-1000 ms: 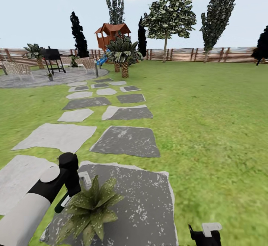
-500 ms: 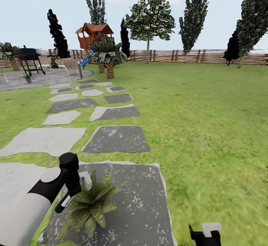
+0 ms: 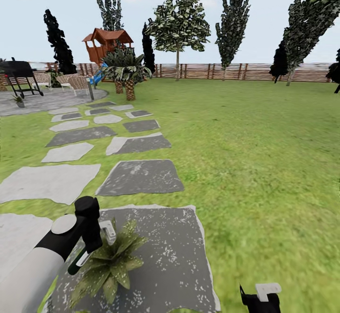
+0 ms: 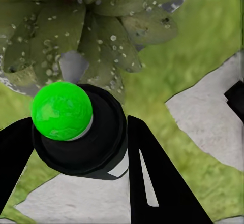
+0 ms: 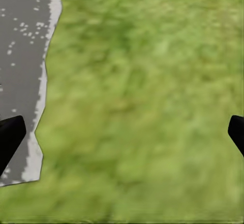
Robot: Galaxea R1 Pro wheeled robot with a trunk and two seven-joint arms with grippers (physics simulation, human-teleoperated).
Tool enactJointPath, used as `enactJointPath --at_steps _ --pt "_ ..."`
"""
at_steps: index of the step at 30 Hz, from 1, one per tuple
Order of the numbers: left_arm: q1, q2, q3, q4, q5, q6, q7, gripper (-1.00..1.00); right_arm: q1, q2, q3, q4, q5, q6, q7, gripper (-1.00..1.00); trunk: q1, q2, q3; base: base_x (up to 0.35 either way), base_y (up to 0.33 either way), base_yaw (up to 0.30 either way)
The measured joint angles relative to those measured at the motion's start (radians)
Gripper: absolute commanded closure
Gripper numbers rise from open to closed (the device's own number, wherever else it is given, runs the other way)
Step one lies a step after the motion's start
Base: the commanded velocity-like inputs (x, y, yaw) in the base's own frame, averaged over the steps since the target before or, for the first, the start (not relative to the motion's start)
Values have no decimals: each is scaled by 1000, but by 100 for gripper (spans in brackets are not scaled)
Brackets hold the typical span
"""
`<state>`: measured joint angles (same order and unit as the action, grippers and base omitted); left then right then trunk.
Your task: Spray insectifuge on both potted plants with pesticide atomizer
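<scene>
Left tool (image 4: 84, 148): clamped on pesticide atomizer (image 4: 76, 132), nozzle over potted plant (image 3: 111, 263) for spraying | right tool (image 5: 122, 132): wide apart, idle above grass (image 5: 147, 97).

The left arm (image 3: 33, 265) is reaching forward and down from the lower left corner of the head view, white at the upper part and black toward the wrist. The left gripper (image 4: 81, 148) is pointing downward, and its two black fingers (image 4: 157, 183) are pressing on both sides of the pesticide atomizer (image 4: 76, 132). The right gripper (image 3: 260, 296) is staying low at the bottom edge of the head view. In the right wrist view its finger tips (image 5: 10, 135) are standing wide apart, holding nothing.
</scene>
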<state>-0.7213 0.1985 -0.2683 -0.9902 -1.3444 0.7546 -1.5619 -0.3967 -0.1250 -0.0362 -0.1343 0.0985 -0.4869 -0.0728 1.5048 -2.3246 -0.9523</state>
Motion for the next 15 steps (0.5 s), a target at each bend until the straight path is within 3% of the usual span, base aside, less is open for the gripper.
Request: enactJointPath --at_steps 5,15 --pt "-1 -1 0 0 -1 1 -1 100 0 0 0 0 0 0 0 -100 0 0 0 -227 135 0" --pt "-6 -1 0 0 0 1 0 100 0 0 0 0 0 0 0 -100 0 0 -6 -11 15 -72"
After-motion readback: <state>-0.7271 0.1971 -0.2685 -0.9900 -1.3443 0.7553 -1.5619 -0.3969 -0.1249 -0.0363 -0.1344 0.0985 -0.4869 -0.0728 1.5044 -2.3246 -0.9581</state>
